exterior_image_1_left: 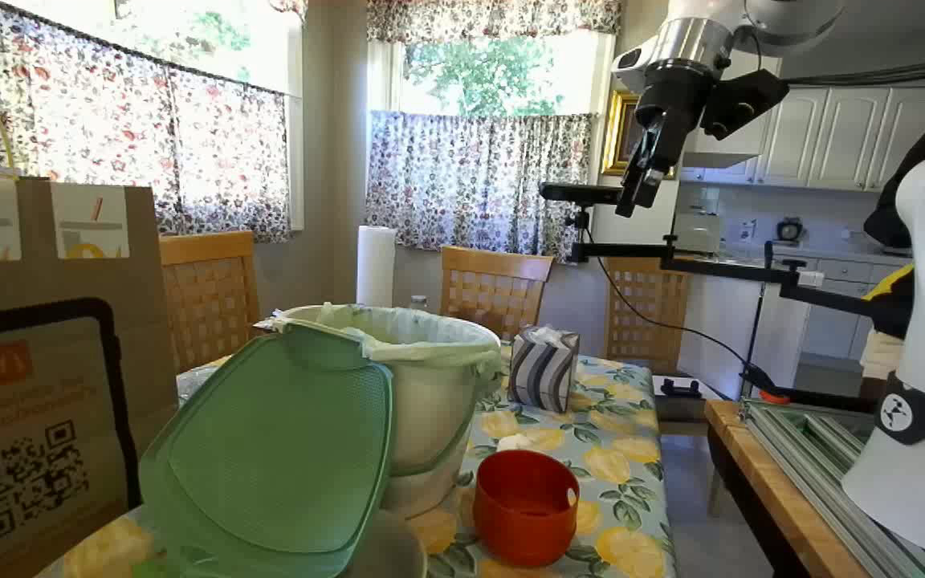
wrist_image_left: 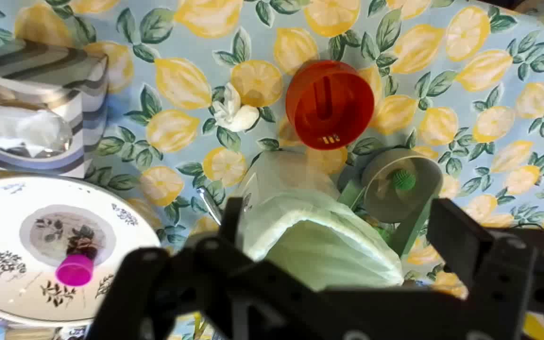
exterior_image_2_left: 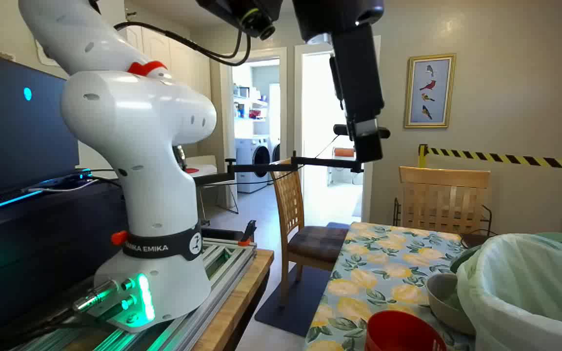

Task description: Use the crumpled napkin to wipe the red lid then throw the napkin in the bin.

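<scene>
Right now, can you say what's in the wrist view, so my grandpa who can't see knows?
The open gripper is at the bottom, with a bag-lined bin showing between its fingers. Farther up, on a lemon-print tablecloth, a crumpled white napkin lies left of a round red container; a striped tissue box is farther left.

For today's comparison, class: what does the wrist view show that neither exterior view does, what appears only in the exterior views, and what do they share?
Only the wrist view shows the plate and the pink cup on it.

Only exterior views show the curtains, the bird picture and the robot's base.

All views share the gripper, red tub, bin, grey bowl and tablecloth. The napkin and tissue box appear in the wrist view and an exterior view.
</scene>
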